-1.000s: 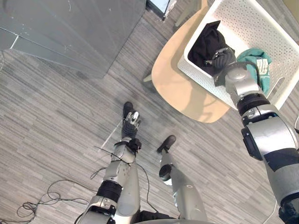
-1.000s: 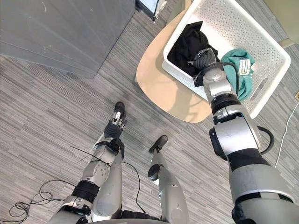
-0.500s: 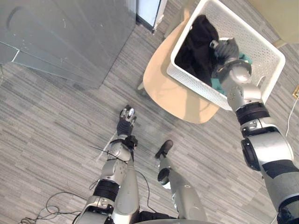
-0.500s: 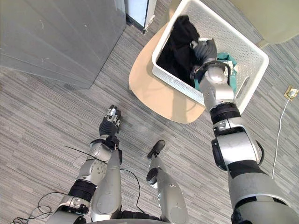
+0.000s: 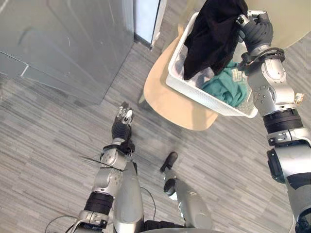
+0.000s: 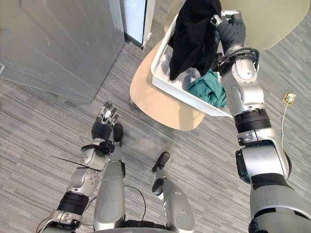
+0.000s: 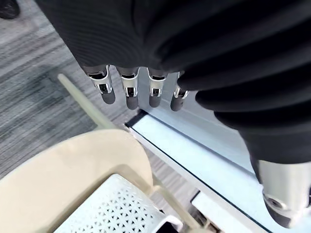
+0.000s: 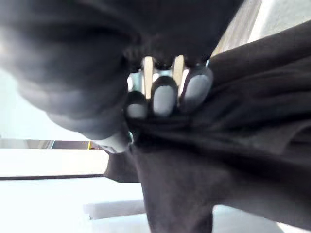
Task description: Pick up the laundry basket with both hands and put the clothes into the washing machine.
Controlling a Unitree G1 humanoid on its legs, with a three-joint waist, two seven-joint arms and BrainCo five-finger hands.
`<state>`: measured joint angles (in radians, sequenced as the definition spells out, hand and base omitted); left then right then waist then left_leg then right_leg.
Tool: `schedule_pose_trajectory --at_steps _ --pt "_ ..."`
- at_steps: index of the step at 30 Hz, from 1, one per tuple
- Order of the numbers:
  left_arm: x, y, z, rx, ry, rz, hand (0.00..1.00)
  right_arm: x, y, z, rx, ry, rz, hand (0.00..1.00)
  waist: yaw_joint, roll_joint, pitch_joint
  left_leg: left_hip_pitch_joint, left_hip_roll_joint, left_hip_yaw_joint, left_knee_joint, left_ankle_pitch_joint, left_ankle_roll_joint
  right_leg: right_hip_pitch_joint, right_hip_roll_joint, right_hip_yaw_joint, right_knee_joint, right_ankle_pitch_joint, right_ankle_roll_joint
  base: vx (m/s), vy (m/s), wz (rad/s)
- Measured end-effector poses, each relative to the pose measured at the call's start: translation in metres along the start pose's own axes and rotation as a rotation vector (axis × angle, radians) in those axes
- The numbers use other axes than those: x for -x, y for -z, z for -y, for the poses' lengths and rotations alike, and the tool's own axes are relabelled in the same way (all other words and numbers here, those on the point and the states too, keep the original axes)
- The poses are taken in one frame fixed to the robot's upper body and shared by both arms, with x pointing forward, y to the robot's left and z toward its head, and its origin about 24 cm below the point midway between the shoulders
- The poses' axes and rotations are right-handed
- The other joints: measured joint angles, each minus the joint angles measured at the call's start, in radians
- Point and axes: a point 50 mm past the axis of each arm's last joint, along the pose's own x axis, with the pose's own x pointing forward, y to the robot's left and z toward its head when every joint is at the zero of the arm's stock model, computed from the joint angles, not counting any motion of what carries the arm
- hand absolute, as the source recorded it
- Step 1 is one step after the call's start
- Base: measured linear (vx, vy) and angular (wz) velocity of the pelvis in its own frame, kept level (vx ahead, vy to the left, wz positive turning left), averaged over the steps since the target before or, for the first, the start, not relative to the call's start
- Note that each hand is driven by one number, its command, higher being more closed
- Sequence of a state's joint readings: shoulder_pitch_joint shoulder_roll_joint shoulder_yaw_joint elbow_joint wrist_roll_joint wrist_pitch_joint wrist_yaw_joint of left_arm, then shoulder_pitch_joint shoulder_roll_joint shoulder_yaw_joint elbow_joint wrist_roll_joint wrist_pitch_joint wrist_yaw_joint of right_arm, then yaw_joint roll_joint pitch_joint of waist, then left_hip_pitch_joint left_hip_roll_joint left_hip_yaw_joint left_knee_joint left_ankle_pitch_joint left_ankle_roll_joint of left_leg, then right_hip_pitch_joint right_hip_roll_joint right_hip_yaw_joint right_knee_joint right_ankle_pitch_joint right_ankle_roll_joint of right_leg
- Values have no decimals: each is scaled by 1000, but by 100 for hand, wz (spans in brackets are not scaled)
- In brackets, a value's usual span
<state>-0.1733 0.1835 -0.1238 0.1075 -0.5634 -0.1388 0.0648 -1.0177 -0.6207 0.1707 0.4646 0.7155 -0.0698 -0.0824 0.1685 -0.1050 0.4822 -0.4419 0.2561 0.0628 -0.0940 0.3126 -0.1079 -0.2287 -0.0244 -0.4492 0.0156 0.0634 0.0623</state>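
Far right, over the laundry basket (image 5: 194, 94), my right hand (image 5: 255, 31) has fingers clamped on the black garment (image 5: 211, 36). Teal garment (image 5: 221, 87) lies in the basket on the chair (image 5: 170, 102). Left hand (image 5: 121, 127) hangs low, fingers straight.

Black garment (image 5: 211, 34) is up and dangling, bunched at its top in the curled fingers of the right hand (image 5: 255, 31), its tail trailing into the white perforated laundry basket (image 5: 194, 92). A teal garment (image 5: 223, 87) lies crumpled inside. The basket sits on the round beige chair seat (image 5: 170, 102).
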Motion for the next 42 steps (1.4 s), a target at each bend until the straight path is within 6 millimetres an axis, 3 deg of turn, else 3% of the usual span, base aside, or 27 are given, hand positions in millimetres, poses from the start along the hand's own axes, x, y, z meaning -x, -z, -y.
schedule_pose_trajectory --at_steps 3,6,11,18,23,30,36,39,42 --pt "1 -14 1 -73 38 46 0 7 -8 -6 12 -67 42 100 -21 -24 -26 20 -12 10 0 -6 8 7 -17 7 20 -13 8 41 10 0" --pt "1 -29 12 -151 110 115 0 13 -18 -3 39 -106 83 100 -39 -31 -43 57 -36 24 0 -8 13 33 -46 11 38 -27 23 52 20 7" --pt "1 -49 31 -242 212 207 0 23 -31 -7 79 -193 132 100 -67 -28 -97 103 -68 45 0 -10 15 67 -79 17 51 -36 34 61 17 3" --pt "1 -58 42 -320 284 243 0 37 -34 -19 58 -289 166 100 -92 -11 -210 158 -78 104 -3 -39 34 87 -94 66 53 -38 38 15 2 -15" --pt "-15 -73 63 -448 389 307 0 40 -40 -29 53 -350 189 100 -102 4 -234 176 -79 137 -3 -39 35 85 -99 99 46 -24 39 -9 -14 -19" --pt "-53 -70 76 -665 532 196 0 41 -50 -72 10 -567 214 100 -129 15 -251 176 -81 160 -3 -35 40 80 -99 126 13 9 40 -6 -31 -11" --pt "-71 -63 101 -765 630 141 0 44 -54 -115 -129 -697 240 100 -135 15 -251 154 -78 159 -2 -34 41 48 -97 140 19 13 35 -1 -47 -8" --pt "-77 -64 109 -794 659 126 0 46 -50 -125 -176 -720 230 100 -138 15 -251 152 -80 159 -2 -33 42 47 -98 140 20 13 35 7 -23 0" --pt "-75 -60 117 -767 729 76 0 44 -59 -137 -219 -755 255 100 -147 15 -251 150 -80 159 -2 -33 42 42 -98 140 23 13 35 23 -45 -1"
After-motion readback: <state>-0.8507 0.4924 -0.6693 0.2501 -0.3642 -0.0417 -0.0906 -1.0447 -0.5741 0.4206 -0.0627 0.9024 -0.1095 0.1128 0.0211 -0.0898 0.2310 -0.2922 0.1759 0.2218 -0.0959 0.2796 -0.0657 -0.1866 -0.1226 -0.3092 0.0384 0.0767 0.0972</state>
